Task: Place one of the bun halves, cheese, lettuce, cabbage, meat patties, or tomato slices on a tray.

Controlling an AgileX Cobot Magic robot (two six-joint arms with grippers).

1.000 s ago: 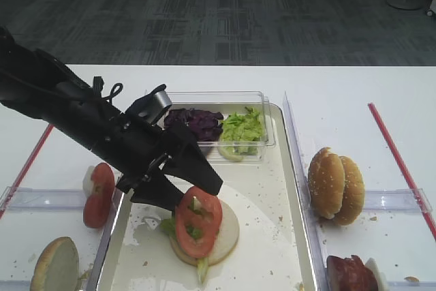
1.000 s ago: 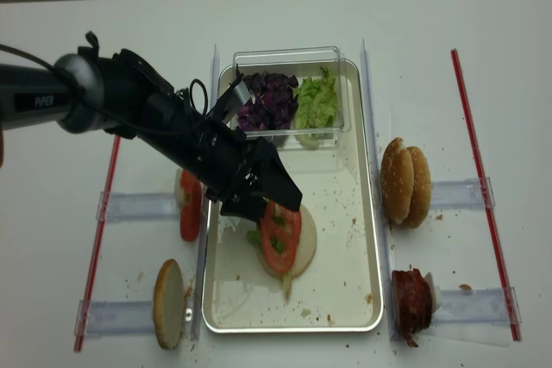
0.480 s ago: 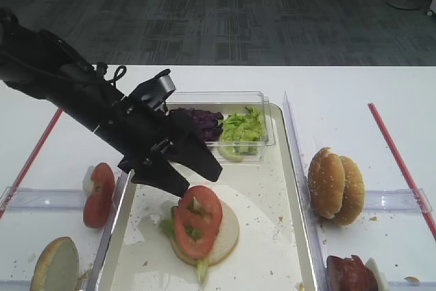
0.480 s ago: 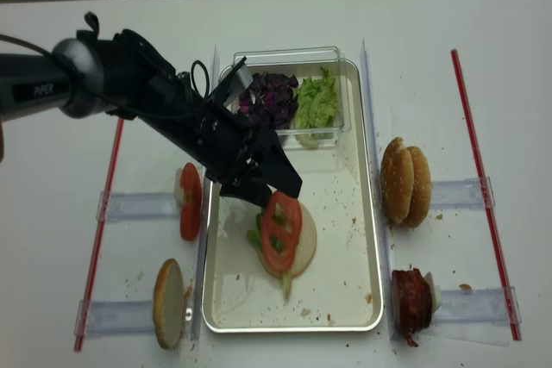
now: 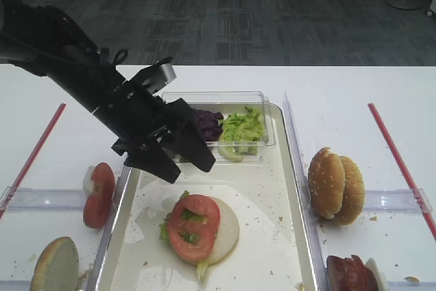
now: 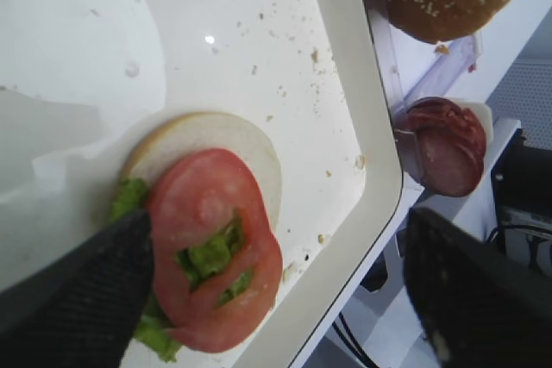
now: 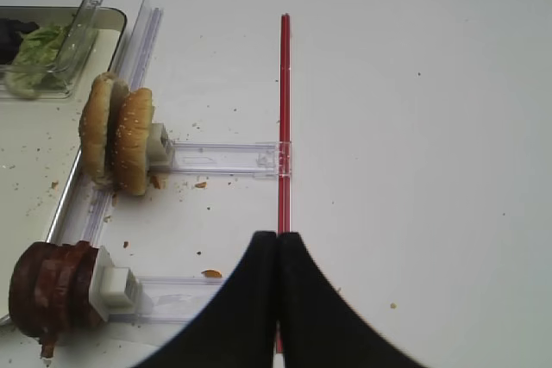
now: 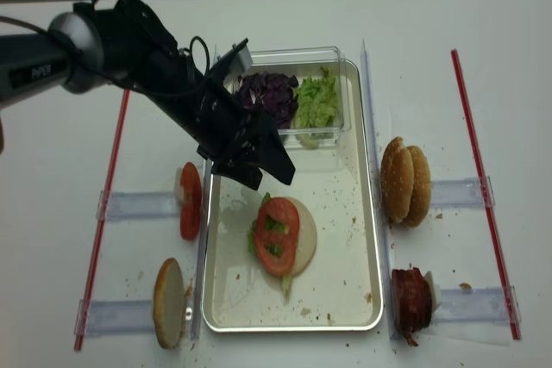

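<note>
My left tool (image 5: pixel 178 159), black jaws spread and empty, hangs over the large cream-floored metal tray (image 5: pixel 289 195). Below it a thin red tomato slice (image 5: pixel 193 227) with a torn centre lies flat on crinkly green lettuce (image 6: pixel 211 256) and a pale bun half (image 5: pixel 227 223), all inside the tray. Risk, as I judge it: a low sweep would drag the slice off the stack. My right tool (image 7: pixel 277 299), pressed together on nothing, hangs over the white table (image 7: pixel 414 127).
</note>
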